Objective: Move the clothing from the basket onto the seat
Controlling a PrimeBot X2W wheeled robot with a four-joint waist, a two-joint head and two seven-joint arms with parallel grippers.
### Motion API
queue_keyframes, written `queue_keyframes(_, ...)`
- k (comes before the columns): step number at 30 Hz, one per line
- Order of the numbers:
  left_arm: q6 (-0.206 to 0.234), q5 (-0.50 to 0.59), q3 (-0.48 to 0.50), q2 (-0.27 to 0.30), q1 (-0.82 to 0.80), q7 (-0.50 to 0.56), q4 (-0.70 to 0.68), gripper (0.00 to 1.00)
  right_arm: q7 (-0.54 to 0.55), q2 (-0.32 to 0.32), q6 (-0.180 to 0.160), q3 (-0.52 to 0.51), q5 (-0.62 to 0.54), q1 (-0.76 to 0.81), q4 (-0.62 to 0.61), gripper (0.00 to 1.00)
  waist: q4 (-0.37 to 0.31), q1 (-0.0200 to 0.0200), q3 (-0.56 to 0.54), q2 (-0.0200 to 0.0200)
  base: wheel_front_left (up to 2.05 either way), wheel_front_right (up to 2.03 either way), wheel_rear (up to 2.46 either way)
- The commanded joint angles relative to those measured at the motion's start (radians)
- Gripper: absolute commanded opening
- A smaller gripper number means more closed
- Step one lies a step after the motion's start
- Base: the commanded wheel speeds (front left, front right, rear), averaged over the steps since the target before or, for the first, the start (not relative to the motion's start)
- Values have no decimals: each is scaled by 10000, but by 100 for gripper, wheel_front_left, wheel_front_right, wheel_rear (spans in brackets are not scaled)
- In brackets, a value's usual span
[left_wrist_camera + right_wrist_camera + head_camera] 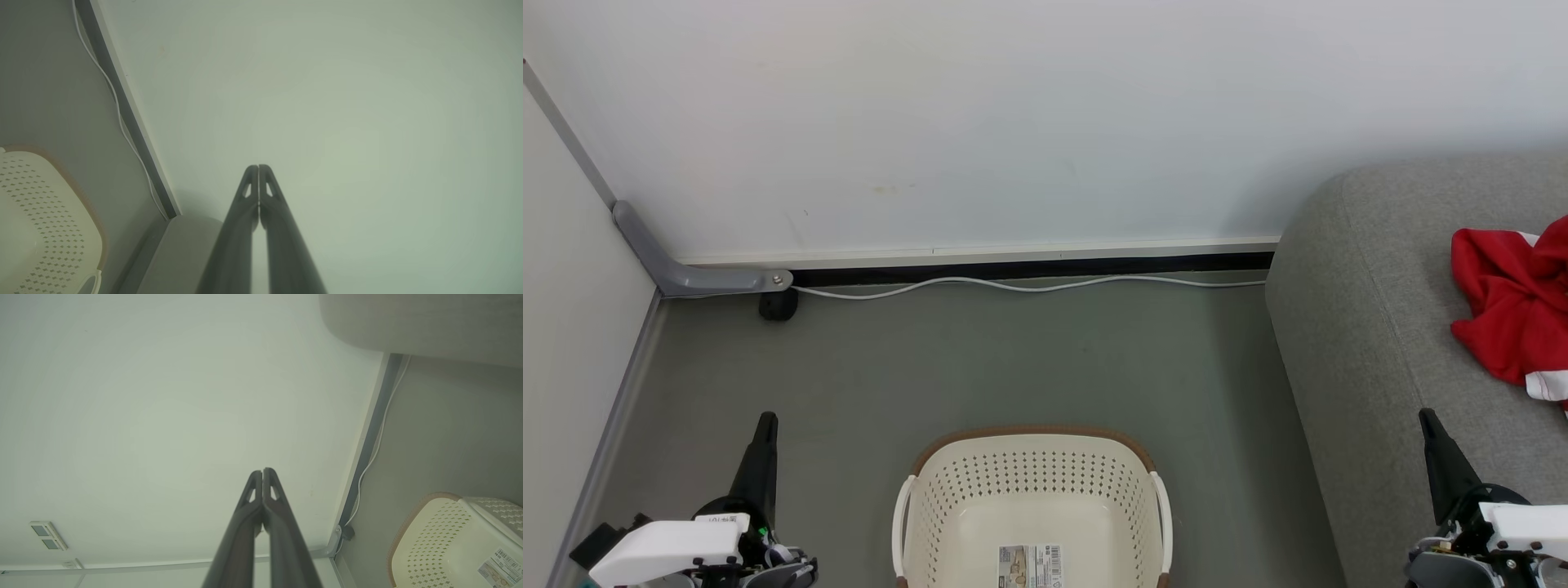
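Resting low with fingers pressed together and nothing pinched, the left claw and right claw flank the basket, which sits between them. Its visible floor is bare apart from a label. Red clothing lies crumpled on the grey couch, ahead of the right claw and to its outer side. The job looks finished; doing this well means checking the basket's near end, cut off by the head view's edge, before stopping.
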Motion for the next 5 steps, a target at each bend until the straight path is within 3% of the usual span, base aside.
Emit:
queue_keyframes(1, -75, -35, 329, 93, -583, 66, -281, 0, 86, -156, 35, 173, 106, -444, -320, 0, 1, 0, 0, 0, 0, 0, 0)
queue_keyframes(5, -75, -35, 329, 93, -583, 66, -281, 0, 86, -156, 35, 173, 106, -444, -320, 0, 1, 0, 0, 0, 0, 0, 0)
